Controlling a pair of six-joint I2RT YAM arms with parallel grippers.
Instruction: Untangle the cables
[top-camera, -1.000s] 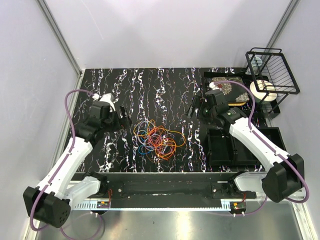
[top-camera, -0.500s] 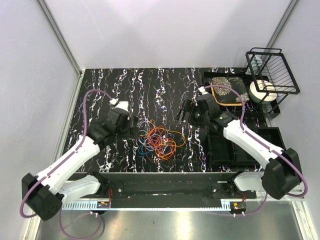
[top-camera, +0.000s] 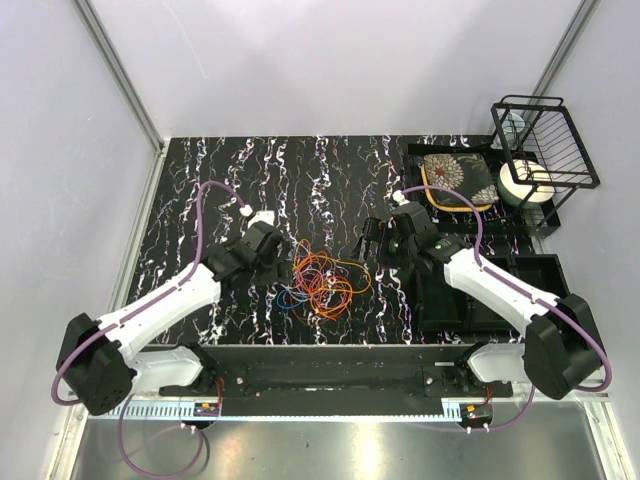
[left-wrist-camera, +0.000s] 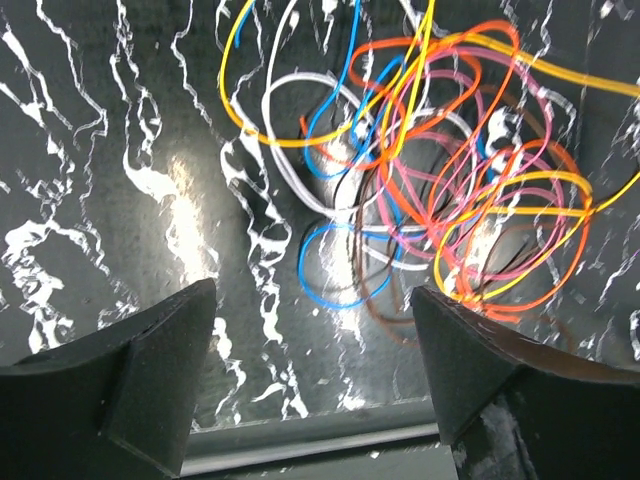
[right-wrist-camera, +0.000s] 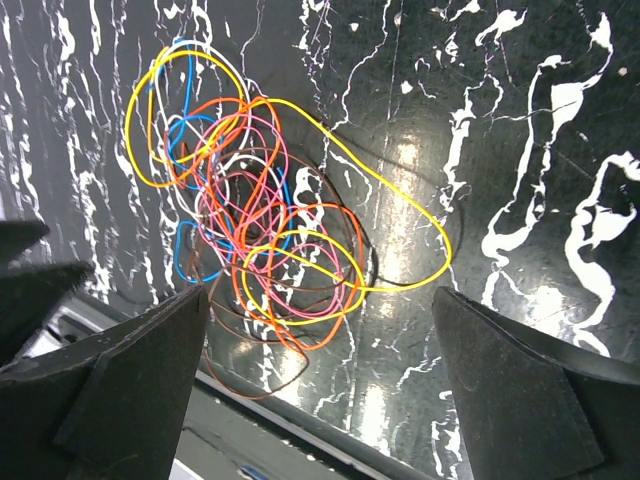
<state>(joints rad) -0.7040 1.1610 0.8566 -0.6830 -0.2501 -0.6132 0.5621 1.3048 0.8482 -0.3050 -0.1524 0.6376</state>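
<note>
So, the tangle of thin wire cables (top-camera: 322, 282) (orange, yellow, pink, blue, plus a pale whitish loop) was found heaped in one knotted pile on the black, white-veined marble-look tabletop (top-camera: 200, 170). It sat near the front edge, right between the two arms. The left gripper (left-wrist-camera: 312, 300) was held just beside the pile's left edge, jaws spread wide and nothing pinched between them. The right gripper (right-wrist-camera: 320, 300) was parked near the pile's right side, jaws also wide apart, nothing gripped. A black wire rack (top-camera: 545, 140) and black plastic trays (top-camera: 480, 295) were seen off to the right, well apart from the cables.
</note>
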